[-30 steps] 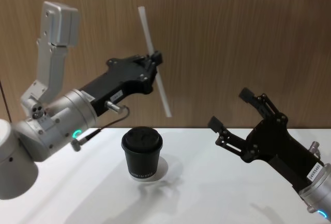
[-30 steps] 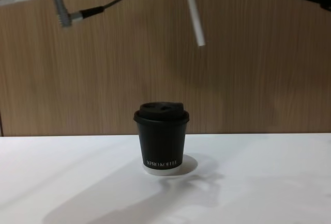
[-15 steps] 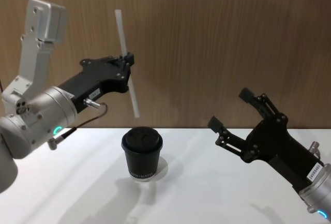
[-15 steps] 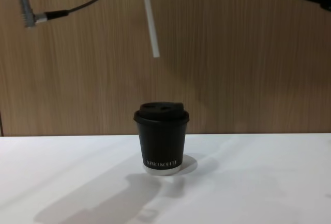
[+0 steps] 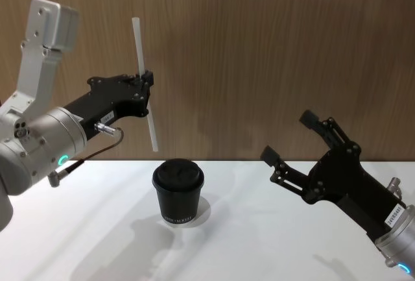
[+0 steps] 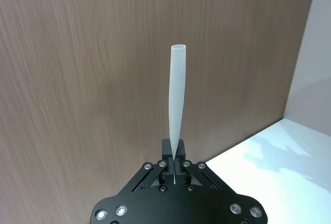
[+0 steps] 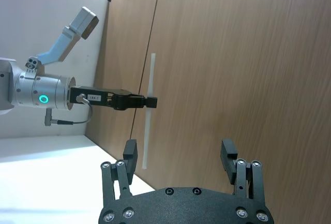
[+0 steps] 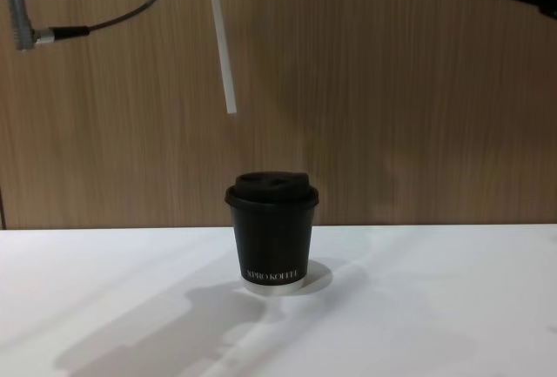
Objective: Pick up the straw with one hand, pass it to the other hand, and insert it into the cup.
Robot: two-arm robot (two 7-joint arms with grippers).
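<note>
Long and black, my left gripper (image 5: 148, 80) is pinched tight on the straw (image 5: 151, 125), gripping it near its middle so that about half sticks up above the fingers and half hangs below. I hold it high over the table (image 5: 272, 242), in front of the wood wall. The straw is almost upright, with its lower end leaning slightly toward my right. That lower end hangs well above the cup (image 5: 178, 191) and off to my left of the lid (image 8: 270, 184), touching nothing. I judge the handover done and the insertion the step in hand. To do it well I should first carry the tip sideways until it sits straight over the lid's opening, whose exact place I cannot make out from here. Then I should bring the straw truly vertical and only after that lower it slowly, since a slanted or off-centre tip could skid on the lid or tip the light cup. My right gripper (image 5: 286, 135) hangs spread and empty, well to the right of the cup.
</note>
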